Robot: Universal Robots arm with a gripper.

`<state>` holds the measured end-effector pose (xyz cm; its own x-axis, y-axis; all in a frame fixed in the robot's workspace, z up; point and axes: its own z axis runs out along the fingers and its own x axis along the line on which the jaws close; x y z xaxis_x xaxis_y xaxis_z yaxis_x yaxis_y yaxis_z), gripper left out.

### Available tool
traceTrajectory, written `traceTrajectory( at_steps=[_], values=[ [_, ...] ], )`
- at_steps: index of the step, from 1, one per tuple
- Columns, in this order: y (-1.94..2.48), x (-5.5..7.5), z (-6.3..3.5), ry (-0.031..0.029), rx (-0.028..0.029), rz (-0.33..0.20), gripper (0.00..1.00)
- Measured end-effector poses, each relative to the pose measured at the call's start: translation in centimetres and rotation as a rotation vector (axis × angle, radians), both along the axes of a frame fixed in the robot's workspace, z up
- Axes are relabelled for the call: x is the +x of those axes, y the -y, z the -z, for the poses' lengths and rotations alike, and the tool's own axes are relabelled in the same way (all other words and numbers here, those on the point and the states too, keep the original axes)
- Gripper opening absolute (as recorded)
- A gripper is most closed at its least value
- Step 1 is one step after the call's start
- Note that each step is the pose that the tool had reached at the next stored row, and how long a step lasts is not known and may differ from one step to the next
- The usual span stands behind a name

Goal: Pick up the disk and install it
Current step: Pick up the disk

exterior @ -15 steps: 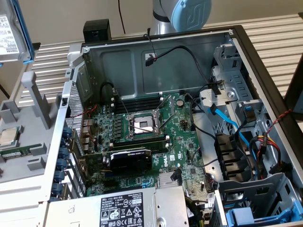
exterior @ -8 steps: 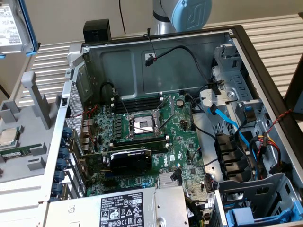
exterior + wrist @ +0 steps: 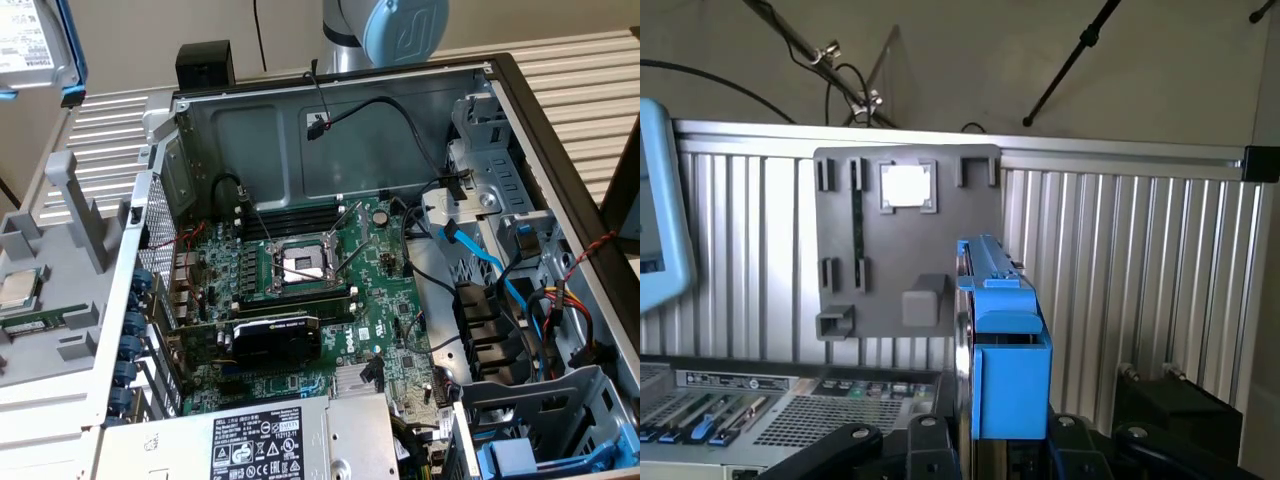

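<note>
The disk [image 3: 30, 45], silver with a white label and a blue plastic frame, hangs in the air at the top of the exterior view's left, above the grey fixture plate [image 3: 60, 260] and beside the open computer case [image 3: 330, 130]. In the wrist view the disk [image 3: 1005, 340] stands edge-on, its blue frame held between the black fingers [image 3: 928, 440] of my gripper [image 3: 1000, 445]. The gripper is shut on the disk's upper end.
The case holds a motherboard [image 3: 390, 300], a graphics card [image 3: 275, 335], a grey power supply [image 3: 270, 440] and loose cables [image 3: 480, 265]. Metal drive cages [image 3: 500, 200] and a blue-lined bay [image 3: 530, 455] line the exterior view's right. A small processor chip [image 3: 18, 290] lies on the fixture plate.
</note>
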<state>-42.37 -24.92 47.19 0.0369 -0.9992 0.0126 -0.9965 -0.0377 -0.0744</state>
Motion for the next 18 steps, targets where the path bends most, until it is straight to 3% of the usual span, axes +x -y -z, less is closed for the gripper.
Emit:
traceTrajectory(
  at_steps=[8, 18],
  values=[
    [0.01, 2.7, -1.68, 0.0000, 0.0061, 0.000, 0.37],
    [0.21, 6.6, -3.43, -0.0001, 0.0087, 0.000, 0.37]
  ],
)
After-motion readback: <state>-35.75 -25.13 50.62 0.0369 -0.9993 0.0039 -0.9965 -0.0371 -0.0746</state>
